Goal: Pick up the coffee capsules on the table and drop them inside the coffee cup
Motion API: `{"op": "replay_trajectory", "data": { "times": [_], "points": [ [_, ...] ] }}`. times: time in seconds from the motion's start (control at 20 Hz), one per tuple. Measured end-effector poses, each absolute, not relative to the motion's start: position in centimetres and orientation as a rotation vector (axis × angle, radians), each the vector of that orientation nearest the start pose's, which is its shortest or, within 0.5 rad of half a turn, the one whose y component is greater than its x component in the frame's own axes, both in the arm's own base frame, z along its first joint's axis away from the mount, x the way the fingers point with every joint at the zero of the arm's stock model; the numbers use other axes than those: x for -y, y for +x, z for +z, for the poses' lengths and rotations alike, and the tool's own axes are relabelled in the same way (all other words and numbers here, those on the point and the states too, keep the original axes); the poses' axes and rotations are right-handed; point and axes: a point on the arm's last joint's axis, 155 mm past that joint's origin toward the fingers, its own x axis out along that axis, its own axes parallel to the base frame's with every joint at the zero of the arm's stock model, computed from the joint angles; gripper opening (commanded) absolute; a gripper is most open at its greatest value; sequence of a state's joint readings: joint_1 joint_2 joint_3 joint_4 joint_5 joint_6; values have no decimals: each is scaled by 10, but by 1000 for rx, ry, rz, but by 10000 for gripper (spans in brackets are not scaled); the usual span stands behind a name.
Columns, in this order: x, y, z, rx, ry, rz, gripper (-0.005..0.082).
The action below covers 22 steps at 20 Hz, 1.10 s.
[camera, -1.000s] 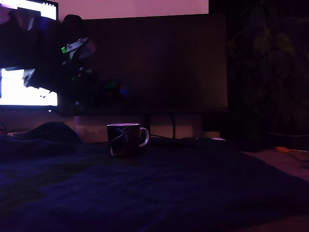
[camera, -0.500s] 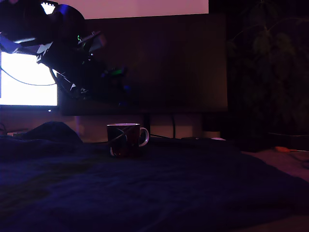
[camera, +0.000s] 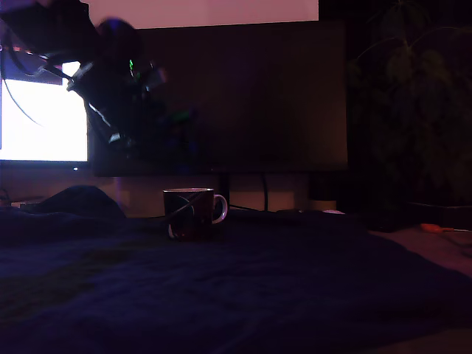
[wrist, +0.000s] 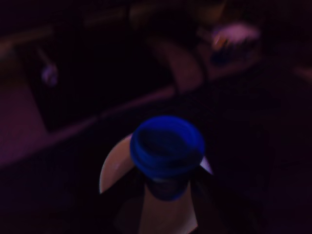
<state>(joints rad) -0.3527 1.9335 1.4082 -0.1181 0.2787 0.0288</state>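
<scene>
Arm swung higher; jaws gripping blue capsule.

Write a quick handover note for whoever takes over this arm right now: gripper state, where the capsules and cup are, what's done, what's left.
Gripper: shut on the blue capsule, held raised in the air, above the cup and toward the exterior view's left.
Coffee cup: upright on the dark cloth, white handle toward the exterior view's right.
Pale capsule: not visible in either view; the scene is very dark, so I cannot tell whether it is in the cup.
Done: blue capsule picked up.
Left: carry it over the cup, release it inside, then find and check the pale one.
</scene>
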Motion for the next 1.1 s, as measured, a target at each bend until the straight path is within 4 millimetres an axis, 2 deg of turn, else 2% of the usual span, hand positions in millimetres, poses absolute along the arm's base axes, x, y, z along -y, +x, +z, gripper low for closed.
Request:
{"op": "replay_trajectory", "data": {
  "times": [0.2, 0.65, 0.7, 0.9, 1.1],
  "points": [
    [237, 499, 116, -735, 54, -612, 181],
    [237, 500, 117, -744, 53, -611, 186],
    [237, 500, 117, -746, 54, -611, 201],
    [235, 496, 112, -773, 55, -609, 392],
    [232, 497, 112, -773, 52, -602, 387]
  ]
}}
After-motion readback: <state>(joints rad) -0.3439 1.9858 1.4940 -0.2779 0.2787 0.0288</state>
